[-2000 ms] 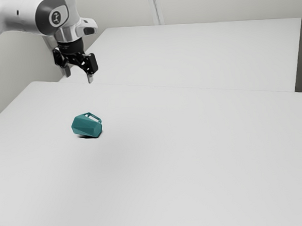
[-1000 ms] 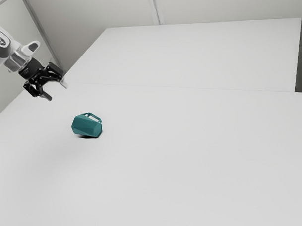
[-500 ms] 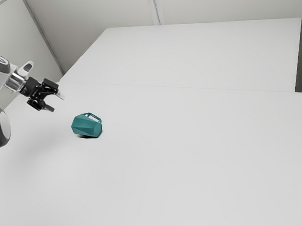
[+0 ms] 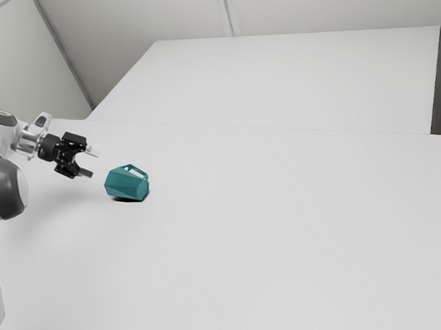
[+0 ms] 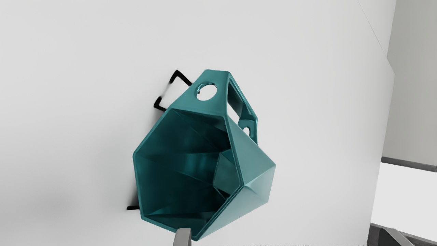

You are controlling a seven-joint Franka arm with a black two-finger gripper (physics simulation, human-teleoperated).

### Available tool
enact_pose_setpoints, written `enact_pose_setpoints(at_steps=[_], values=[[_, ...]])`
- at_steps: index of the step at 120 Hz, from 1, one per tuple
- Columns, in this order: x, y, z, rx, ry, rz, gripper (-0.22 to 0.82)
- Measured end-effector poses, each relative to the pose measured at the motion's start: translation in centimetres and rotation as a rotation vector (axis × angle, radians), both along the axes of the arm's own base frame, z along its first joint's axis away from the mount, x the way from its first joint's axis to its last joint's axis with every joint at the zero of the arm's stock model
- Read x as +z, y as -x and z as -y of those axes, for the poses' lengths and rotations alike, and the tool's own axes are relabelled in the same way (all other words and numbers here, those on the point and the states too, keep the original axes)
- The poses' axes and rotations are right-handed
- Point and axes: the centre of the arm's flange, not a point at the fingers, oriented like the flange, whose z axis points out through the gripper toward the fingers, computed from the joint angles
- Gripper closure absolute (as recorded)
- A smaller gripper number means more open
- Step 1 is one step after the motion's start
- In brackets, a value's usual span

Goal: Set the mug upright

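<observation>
Lower than half a second ago, and a little further toward the exterior view's right, the black pincer now points more nearly sideways at the teal mug. Compared with two seconds ago, when it hung pointing down above and beyond the mug, it has swung round to the mug's mouth side. The mug itself has not moved.

The mug lies tipped over on its side on a pale, plain desk, with a dark shadow beneath it. Its body is faceted, like folded paper. Its open mouth faces the pincer, and its base faces the exterior view's right. The angular handle rises from the mug's upper side, with a round hole through the part next to the mouth.

The pincer is spread wide and holds nothing. It sits near the mug, with a gap between them in the exterior view. In the wrist view, the fingers stand well apart; one overlaps the mug's rim from this angle, and the other is well to the side of the mug.

Beyond the mug, a thin seam crosses the white surface, with pale walls behind. The white robot arm is on the mug's mouth side, behind the pincer.
</observation>
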Motion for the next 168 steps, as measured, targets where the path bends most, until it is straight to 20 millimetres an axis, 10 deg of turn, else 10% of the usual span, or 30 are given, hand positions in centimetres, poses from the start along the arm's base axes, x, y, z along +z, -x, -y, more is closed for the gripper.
enact_pose_setpoints(at_steps=[80, 135, 168], values=[[-5.1, -2.2, 4.3, -0.082, 0.112, -0.005, 0.04], [-5.4, -2.3, 4.6, -0.082, 0.114, -0.004, 0.58], [-4.4, -2.6, 4.9, -0.085, 0.118, 0.018, 0.73]])
